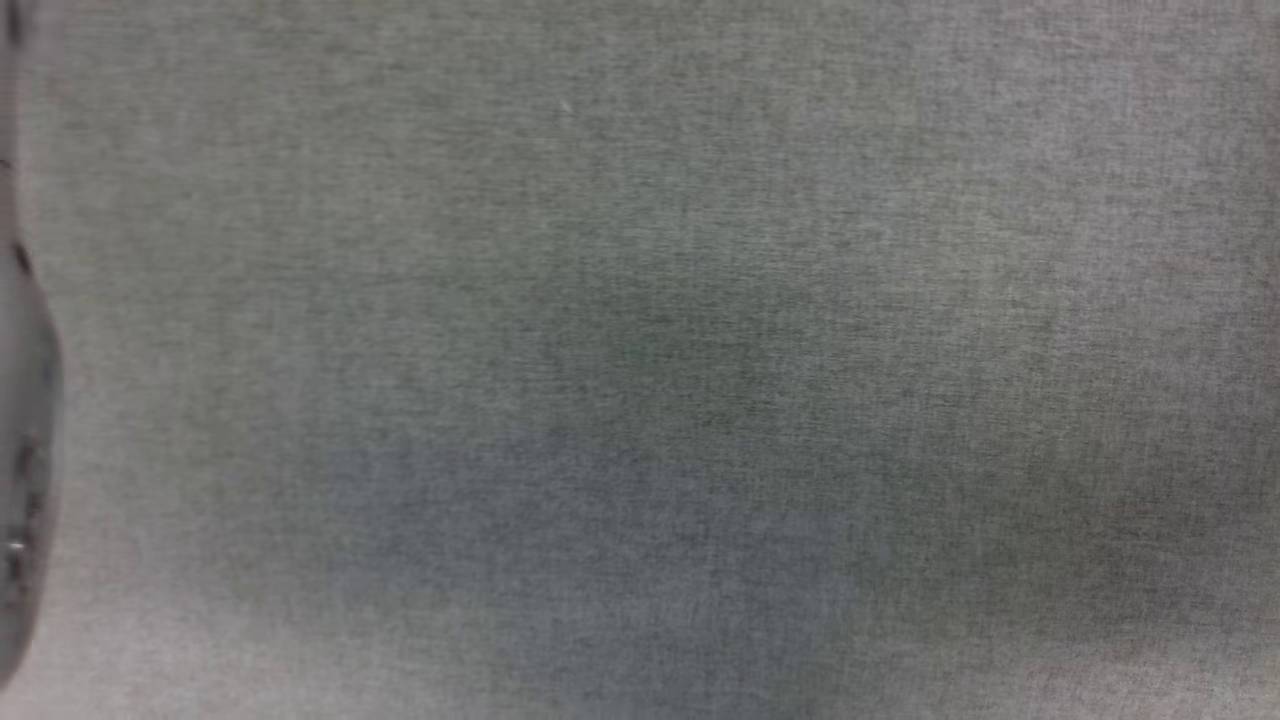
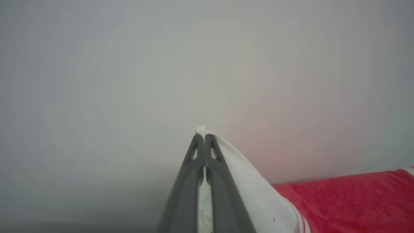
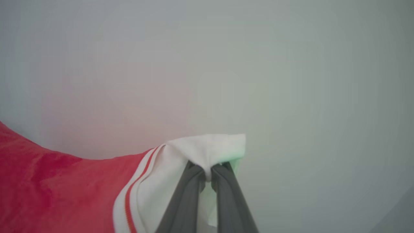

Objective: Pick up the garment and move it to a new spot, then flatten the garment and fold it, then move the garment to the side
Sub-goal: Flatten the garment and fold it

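The garment [image 2: 349, 200] is being gripped at two white corners, with its red body being seen running away from each of them. In the left wrist view a white corner is being pinched at the very tips of the left gripper [image 2: 204, 137], whose two dark fingers are being pressed together on the cloth. White fabric is being draped down the right side of those fingers and is showing in the narrow slit between them, while red fabric with striped trim is being seen toward the lower right corner. In the right wrist view a bunched white corner is being clamped by the right gripper [image 3: 208, 169], its fingertips being tucked under the fold. From there the white panel, a red-and-white striped edge and the red body are being seen running off to the lower left. Behind both grippers a pale blurred background is being seen, so what lies beneath the garment, and how the arms are being posed, cannot be told. In the head view a grey woven surface [image 1: 640, 360] is being shown out of focus, with a blurred pale grey shape [image 1: 25, 450] at its left edge that cannot be identified.
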Available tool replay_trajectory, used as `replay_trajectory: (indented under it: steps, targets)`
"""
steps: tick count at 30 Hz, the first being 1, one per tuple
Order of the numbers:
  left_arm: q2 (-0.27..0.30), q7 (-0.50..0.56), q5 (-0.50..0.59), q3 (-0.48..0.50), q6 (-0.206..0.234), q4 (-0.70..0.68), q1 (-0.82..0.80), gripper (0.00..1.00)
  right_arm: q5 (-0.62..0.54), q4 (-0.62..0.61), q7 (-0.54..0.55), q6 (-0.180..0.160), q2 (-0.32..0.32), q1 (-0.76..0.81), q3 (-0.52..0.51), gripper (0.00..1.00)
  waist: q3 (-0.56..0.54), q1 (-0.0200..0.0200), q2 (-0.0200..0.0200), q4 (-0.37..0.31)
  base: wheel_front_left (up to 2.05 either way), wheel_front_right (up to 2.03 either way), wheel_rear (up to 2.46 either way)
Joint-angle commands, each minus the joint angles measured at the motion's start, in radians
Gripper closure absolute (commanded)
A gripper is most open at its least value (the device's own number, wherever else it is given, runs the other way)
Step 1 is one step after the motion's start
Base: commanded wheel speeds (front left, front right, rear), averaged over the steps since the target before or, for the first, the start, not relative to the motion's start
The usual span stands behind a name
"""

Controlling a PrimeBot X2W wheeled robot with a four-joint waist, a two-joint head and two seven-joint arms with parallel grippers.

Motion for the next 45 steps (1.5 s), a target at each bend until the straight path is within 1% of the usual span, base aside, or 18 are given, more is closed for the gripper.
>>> replay_trajectory:
  steps: [1,4,6,8,10,12,14,16,21,25,29,31,33,35,38,40,43,45]
  targets:
    - [-0.002,0.017,-0.011,-0.003,-0.007,0.015,0.029,1.00,0.030,0.016,-0.001,-0.001,-0.011,0.028,0.009,1.00,-0.051,0.0000,0.0000,0.034,0.00,0.00,0.00]
    - [-0.012,0.063,-0.024,-0.018,-0.006,0.038,0.071,1.00,0.087,0.038,-0.001,-0.001,-0.027,0.048,0.046,1.00,-0.113,0.0000,0.0000,0.046,0.00,0.00,0.00]
    - [-0.011,0.119,-0.032,-0.031,-0.006,0.053,0.115,1.00,0.134,0.051,-0.001,-0.001,-0.036,0.084,0.076,1.00,-0.161,0.0000,0.0000,0.051,0.00,0.00,0.00]
    - [-0.008,0.155,-0.044,-0.043,-0.006,0.057,0.165,1.00,0.212,0.079,0.000,-0.001,-0.037,0.135,0.096,1.00,-0.219,0.0000,0.0000,0.054,0.00,0.00,0.00]
    - [-0.006,0.199,-0.049,-0.064,-0.006,0.059,0.219,1.00,0.268,0.086,0.009,-0.001,-0.049,0.171,0.142,1.00,-0.277,0.0000,0.0000,0.053,0.00,0.00,0.00]
    - [-0.001,0.236,-0.050,-0.090,-0.006,0.053,0.280,1.00,0.365,0.086,0.048,-0.001,-0.061,0.227,0.168,1.00,-0.334,0.0000,0.0000,0.053,0.00,0.00,0.00]
    - [0.007,0.264,-0.058,-0.113,-0.006,0.033,0.342,1.00,0.430,0.059,0.102,-0.001,-0.087,0.293,0.221,1.00,-0.386,0.0000,0.0000,0.051,0.00,0.00,0.00]
    - [0.020,0.282,-0.065,-0.139,-0.005,0.007,0.412,1.00,0.512,0.018,0.145,-0.001,-0.117,0.366,0.253,1.00,-0.436,0.0000,0.0000,0.050,0.00,0.00,0.00]
    - [0.049,0.305,-0.102,-0.192,-0.005,-0.084,0.591,1.00,0.658,-0.116,0.250,-0.001,-0.210,0.581,0.316,1.00,-0.560,0.0000,0.0000,0.048,0.00,0.00,0.00]
    - [0.097,0.346,-0.133,-0.234,-0.005,-0.174,0.738,1.00,0.758,-0.247,0.353,-0.001,-0.273,0.769,0.342,1.00,-0.647,0.0000,0.0000,0.041,0.00,0.00,0.00]
    - [0.149,0.380,-0.174,-0.239,-0.005,-0.279,0.890,1.00,0.827,-0.382,0.442,-0.001,-0.338,0.956,0.330,1.00,-0.715,0.0000,0.0000,0.037,0.00,0.00,0.00]
    - [0.180,0.402,-0.193,-0.235,0.009,-0.349,0.980,1.00,0.848,-0.438,0.474,-0.001,-0.363,1.048,0.298,1.00,-0.741,0.0000,0.0000,0.035,0.00,0.00,0.00]
    - [0.215,0.433,-0.211,-0.228,0.044,-0.444,1.076,1.00,0.858,-0.495,0.508,-0.001,-0.383,1.142,0.266,1.00,-0.760,0.0000,0.0000,0.036,0.00,0.00,0.00]
    - [0.258,0.469,-0.231,-0.219,0.094,-0.565,1.174,1.00,0.860,-0.546,0.529,-0.001,-0.396,1.231,0.216,1.00,-0.775,0.0000,0.0000,0.037,0.00,0.00,0.00]
    - [0.329,0.516,-0.267,-0.197,0.194,-0.776,1.357,1.00,0.851,-0.626,0.574,-0.001,-0.399,1.373,0.145,1.00,-0.783,0.0000,0.0000,0.040,0.00,0.00,0.00]
    - [0.376,0.542,-0.289,-0.177,0.271,-0.925,1.470,1.00,0.843,-0.682,0.613,-0.001,-0.392,1.463,0.101,1.00,-0.784,0.0000,0.0000,0.043,0.00,0.00,0.00]
    - [0.443,0.567,-0.312,-0.149,0.386,-1.124,1.638,1.00,0.825,-0.756,0.674,-0.001,-0.370,1.590,0.020,1.00,-0.783,0.0000,0.0000,0.045,0.00,0.00,0.00]
    - [0.469,0.571,-0.335,-0.129,0.450,-1.231,1.741,1.00,0.802,-0.806,0.718,-0.001,-0.350,1.664,-0.034,1.00,-0.777,0.0000,0.0000,0.045,0.00,0.00,0.00]
